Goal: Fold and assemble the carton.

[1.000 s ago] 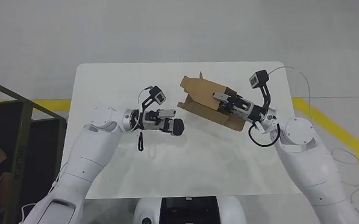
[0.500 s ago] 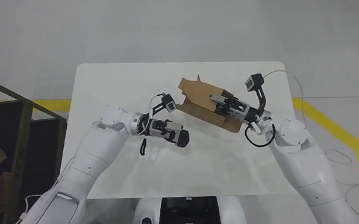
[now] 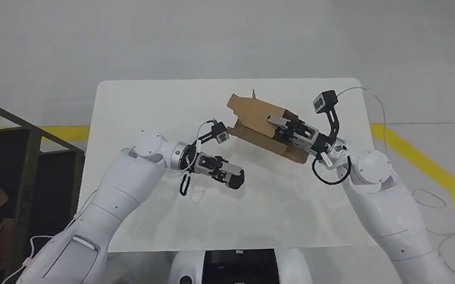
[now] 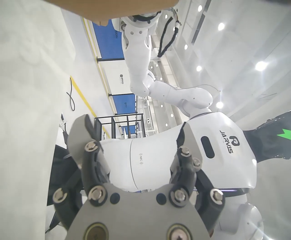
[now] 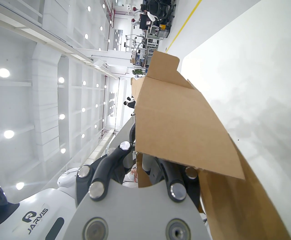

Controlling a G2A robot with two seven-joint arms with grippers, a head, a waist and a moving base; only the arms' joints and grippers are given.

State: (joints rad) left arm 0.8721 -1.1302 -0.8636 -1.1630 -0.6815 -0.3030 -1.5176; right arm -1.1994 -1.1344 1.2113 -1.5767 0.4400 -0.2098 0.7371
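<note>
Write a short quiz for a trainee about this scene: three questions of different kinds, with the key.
1. Choose one. The carton is held by: A) the left gripper; B) the right gripper; C) neither gripper.
2. True or false: the left gripper is open and holds nothing.
3. Fill the gap: the carton is over a white ____.
Key: 1 B. 2 True. 3 table.
</note>
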